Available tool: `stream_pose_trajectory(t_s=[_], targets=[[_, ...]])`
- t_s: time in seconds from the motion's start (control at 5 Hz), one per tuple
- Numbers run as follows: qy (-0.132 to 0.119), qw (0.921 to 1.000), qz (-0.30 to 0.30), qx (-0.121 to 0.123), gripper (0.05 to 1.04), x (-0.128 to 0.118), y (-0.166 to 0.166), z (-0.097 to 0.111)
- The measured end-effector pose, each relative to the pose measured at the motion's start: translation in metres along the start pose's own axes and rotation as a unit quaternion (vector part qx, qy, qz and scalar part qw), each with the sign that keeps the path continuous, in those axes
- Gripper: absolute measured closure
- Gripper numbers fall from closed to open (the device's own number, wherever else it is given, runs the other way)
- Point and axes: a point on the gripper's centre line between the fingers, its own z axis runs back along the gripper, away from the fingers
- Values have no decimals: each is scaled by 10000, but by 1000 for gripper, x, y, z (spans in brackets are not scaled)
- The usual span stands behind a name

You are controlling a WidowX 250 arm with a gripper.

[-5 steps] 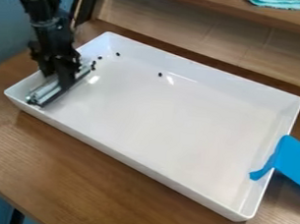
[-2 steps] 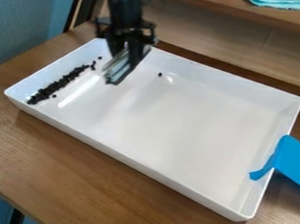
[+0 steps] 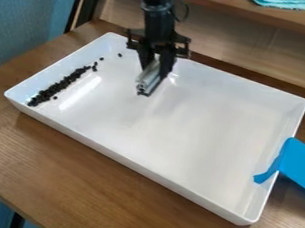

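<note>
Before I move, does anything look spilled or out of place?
A few stray black bits lie apart from the dark row by one short side of the white tray, so they look scattered. The blue flap hangs over the opposite rim, tip inside.

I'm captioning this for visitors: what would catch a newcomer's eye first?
Probably the white tray, with small dark pellets lined up inside it at the picture's left. Next, the black gripper holding a silvery bar near its far side, and the blue piece across its right edge.
</note>
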Motion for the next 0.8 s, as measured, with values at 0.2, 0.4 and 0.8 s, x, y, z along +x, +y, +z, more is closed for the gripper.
stream_pose_trajectory(t_s=[0.2,0.4,0.8], targets=[[-70,9999,87,126,697,2,-1,-3],[-5,9997,130,229,697,3,-3,-18],[-2,9986,270,449,697,13,1,-36]])
